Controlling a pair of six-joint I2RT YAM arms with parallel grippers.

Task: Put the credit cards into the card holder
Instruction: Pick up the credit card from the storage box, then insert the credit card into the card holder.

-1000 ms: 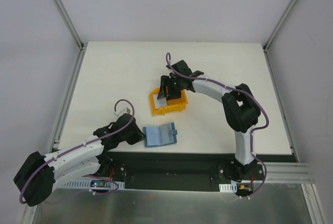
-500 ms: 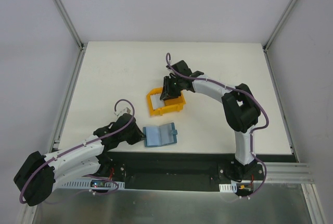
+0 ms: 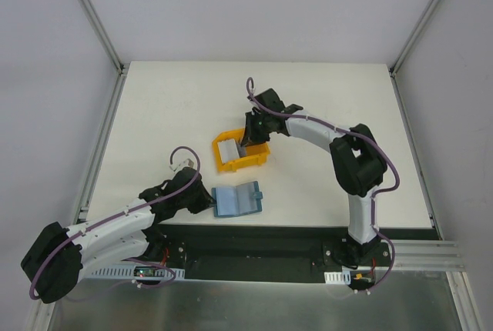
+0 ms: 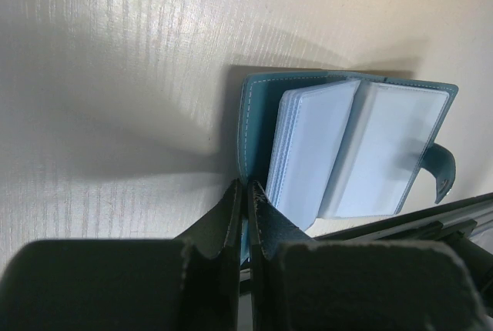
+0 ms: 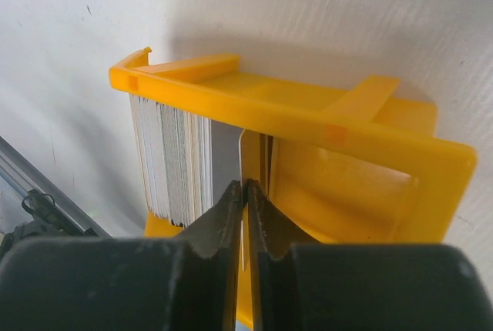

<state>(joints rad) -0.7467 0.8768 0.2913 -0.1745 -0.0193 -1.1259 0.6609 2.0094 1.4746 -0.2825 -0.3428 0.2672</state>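
Now right tool [image 5: 245, 186] is nearly closed, pinching one upright credit card [image 5: 226, 154] inside the yellow bin [image 5: 308, 125], beside the standing stack of credit cards [image 5: 171, 162]. Left tool [image 4: 245, 192] is pinched tight on the card holder [image 4: 253, 115] cover edge. The holder lies open on the bench [image 3: 169, 108], near the bin.

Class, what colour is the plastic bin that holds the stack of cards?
Yellow-orange; the bin shows best in the right wrist view.
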